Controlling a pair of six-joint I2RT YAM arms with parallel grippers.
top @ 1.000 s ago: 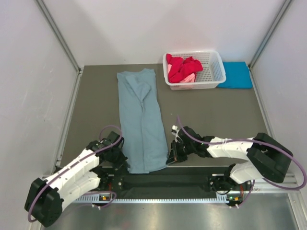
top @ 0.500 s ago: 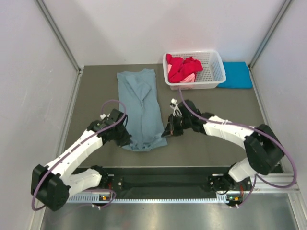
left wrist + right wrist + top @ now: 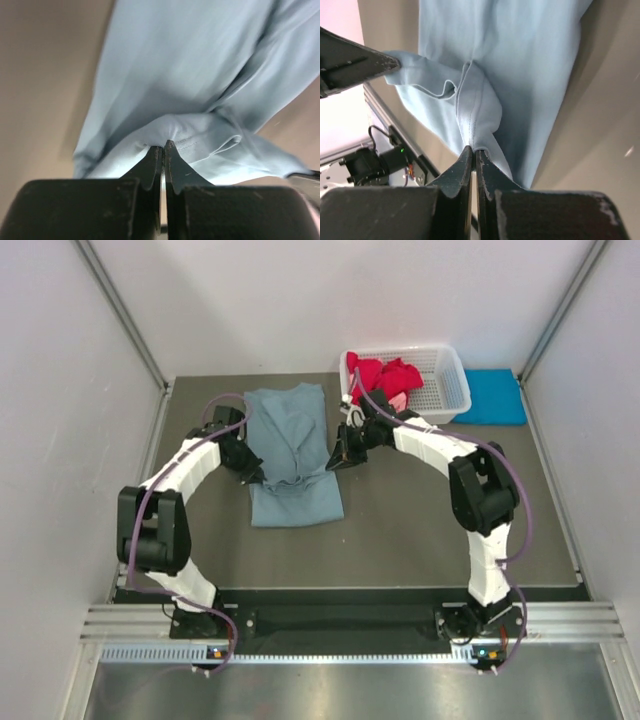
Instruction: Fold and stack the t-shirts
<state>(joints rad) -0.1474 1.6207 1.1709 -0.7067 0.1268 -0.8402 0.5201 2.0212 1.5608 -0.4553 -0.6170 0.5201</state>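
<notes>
The grey-blue t-shirt lies lengthwise on the dark table, its near part doubled back over the middle. My left gripper is shut on the shirt's hem at its left edge; the pinched cloth shows in the left wrist view. My right gripper is shut on the hem at the right edge, and the cloth bunches at its tips. Red and pink shirts lie in the white basket. A turquoise shirt lies folded to the right of the basket.
White walls with metal rails enclose the table on three sides. The basket stands at the back, just right of my right arm's wrist. The table's near edge has a metal rail with the arm bases.
Both grippers have carried the shirt's near hem away from the front edge toward the back, doubling the shirt over. Both arms are now bent at the elbow.
</notes>
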